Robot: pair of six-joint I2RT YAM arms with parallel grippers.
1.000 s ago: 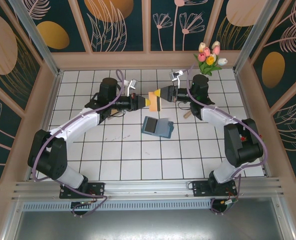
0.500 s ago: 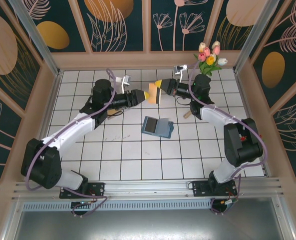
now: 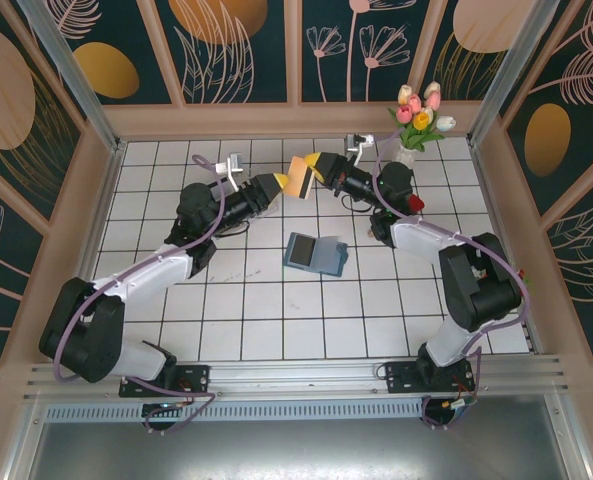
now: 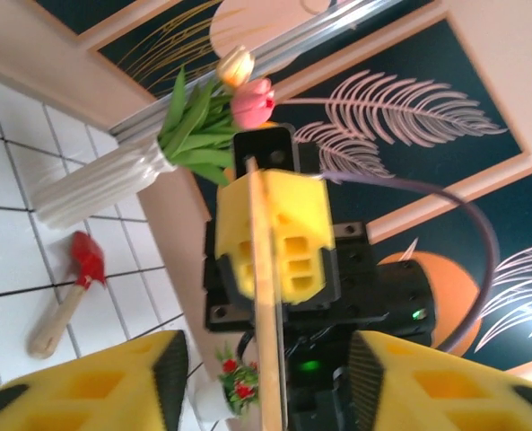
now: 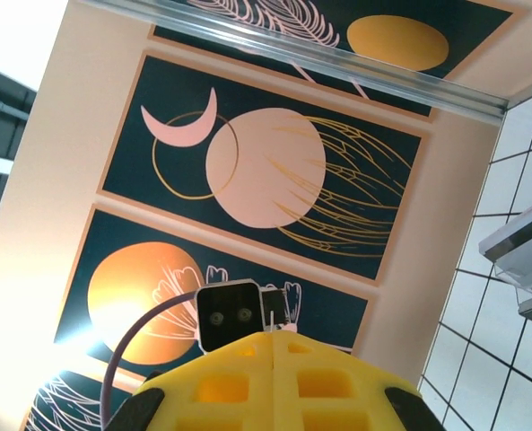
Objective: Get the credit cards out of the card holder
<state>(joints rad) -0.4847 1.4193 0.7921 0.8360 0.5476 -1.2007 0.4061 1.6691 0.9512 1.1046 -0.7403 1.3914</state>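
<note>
In the upper middle of the top view, raised above the table (image 3: 226, 320), the right hand (image 3: 315, 166) pinches a tan credit card (image 3: 298, 180). The left hand (image 3: 282, 184) is spread wide, its fingers (image 4: 95, 386) either side of the card's edge, seemingly not touching it. The teal card holder (image 3: 314, 252) lies flat at the table's centre.

The card (image 3: 298, 181) is tan-gold. The card holder (image 3: 316, 252) is teal-blue with a greyish inside. The floor (image 3: 236, 310) is white tile with dark grid lines. The wall panels (image 3: 256, 70) are dark teal with peach and gold leaves and discs. The tulips (image 3: 421, 108) are pink, yellow and white.
</note>
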